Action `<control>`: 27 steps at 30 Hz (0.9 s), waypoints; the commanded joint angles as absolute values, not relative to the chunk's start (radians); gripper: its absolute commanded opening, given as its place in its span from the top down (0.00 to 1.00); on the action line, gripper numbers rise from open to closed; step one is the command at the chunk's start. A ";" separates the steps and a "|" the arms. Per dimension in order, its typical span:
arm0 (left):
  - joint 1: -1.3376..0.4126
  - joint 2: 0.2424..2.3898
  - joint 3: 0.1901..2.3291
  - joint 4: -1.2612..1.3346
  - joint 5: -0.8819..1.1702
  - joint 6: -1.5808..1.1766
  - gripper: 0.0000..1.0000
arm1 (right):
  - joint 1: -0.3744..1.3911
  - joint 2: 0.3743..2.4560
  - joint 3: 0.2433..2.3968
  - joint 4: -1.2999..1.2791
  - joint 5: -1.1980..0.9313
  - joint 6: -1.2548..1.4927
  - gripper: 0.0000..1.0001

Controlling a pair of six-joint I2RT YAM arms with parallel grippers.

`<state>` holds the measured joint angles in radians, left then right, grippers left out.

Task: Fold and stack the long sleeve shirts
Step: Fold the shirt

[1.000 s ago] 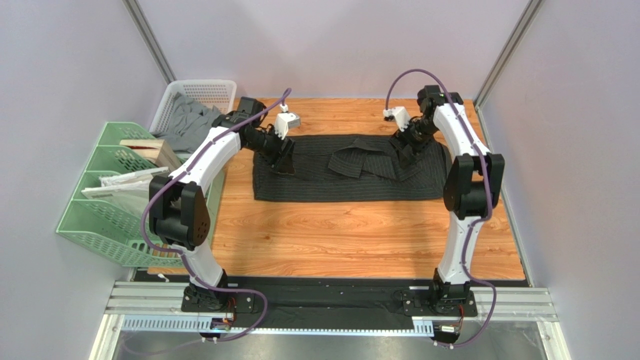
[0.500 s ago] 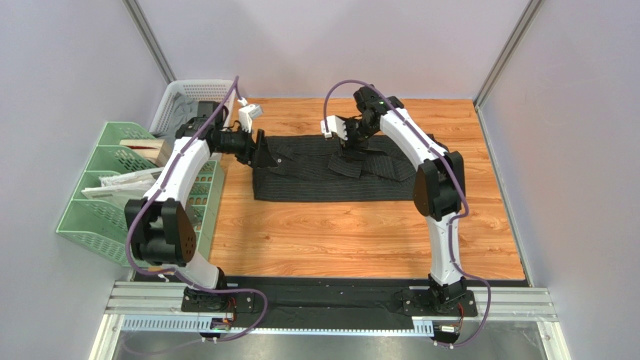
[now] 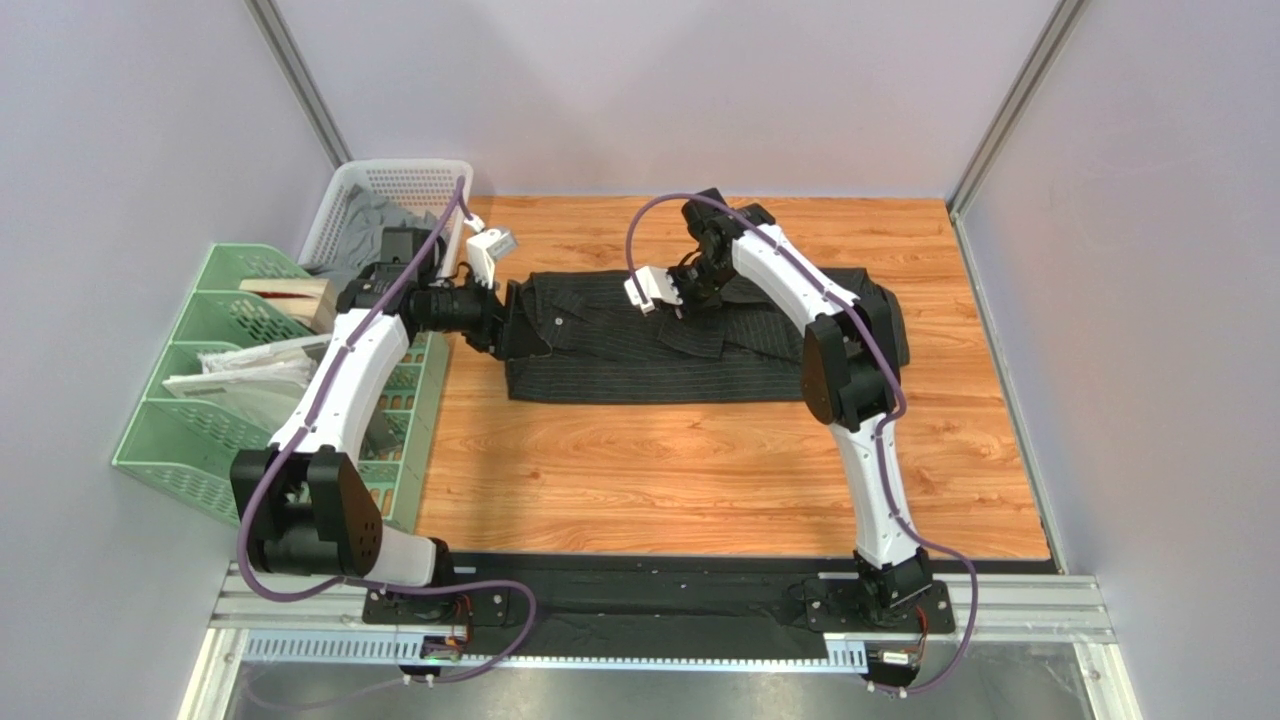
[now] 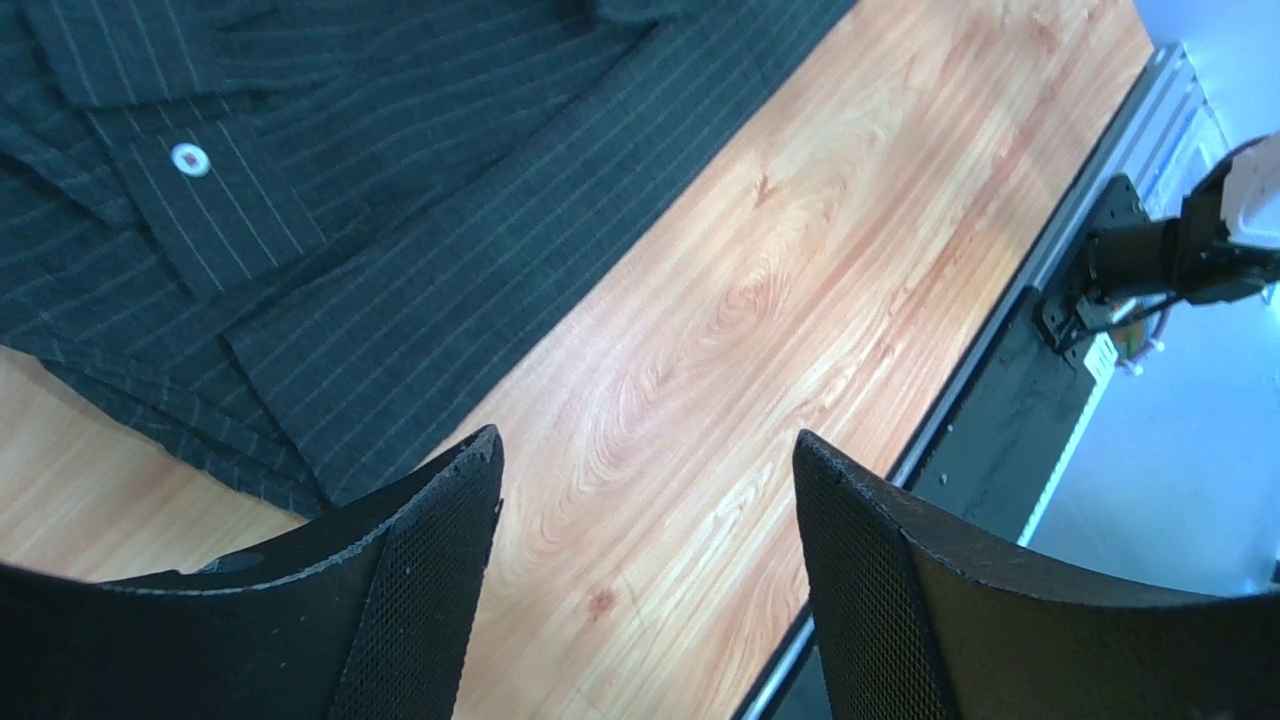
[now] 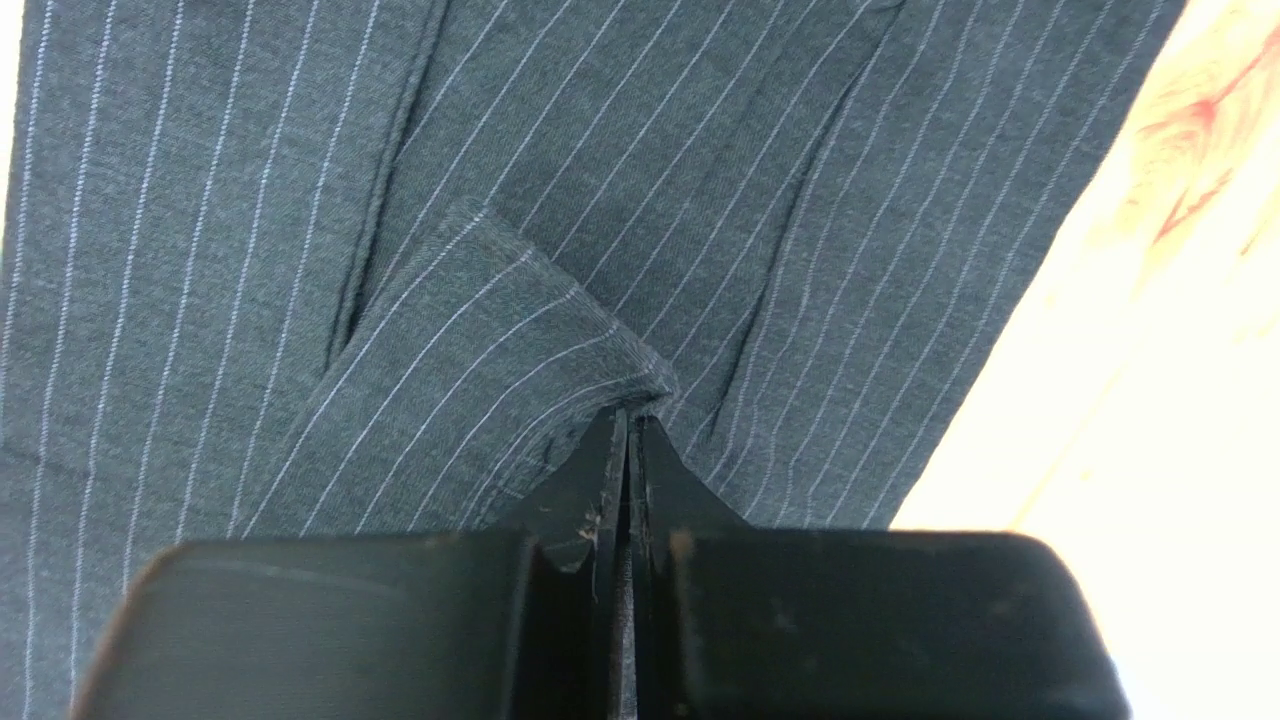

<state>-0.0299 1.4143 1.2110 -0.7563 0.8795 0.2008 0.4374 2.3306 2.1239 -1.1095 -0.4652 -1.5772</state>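
Your right gripper (image 5: 628, 428) is clamping its jaws on only a thin fold of the shirt (image 3: 661, 375) lying across the far table (image 3: 721, 465), risking a slip under pull, while your left gripper (image 4: 646, 450) is hanging with jaws apart.

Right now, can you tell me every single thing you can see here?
shirt: one, black with thin pale stripes, spread across the far part of the table.
table: one, orange-brown wood, under the shirt.
basket: one, white, far left corner, grey cloth inside.
rack: one, green, left of the table, papers inside.
left gripper: one, black, open, by the shirt's left end.
right gripper: one, black, shut on a fold of the shirt.
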 commanded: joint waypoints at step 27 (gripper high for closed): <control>-0.351 1.693 1.497 0.047 0.848 0.143 0.01 | 0.247 1.822 1.855 -0.595 -0.770 -0.514 1.00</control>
<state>-0.3687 1.5997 1.3911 -0.0471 0.7467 0.1360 0.2420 1.9091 1.9102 -0.6666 -0.6971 -0.5697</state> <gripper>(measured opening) 0.992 0.004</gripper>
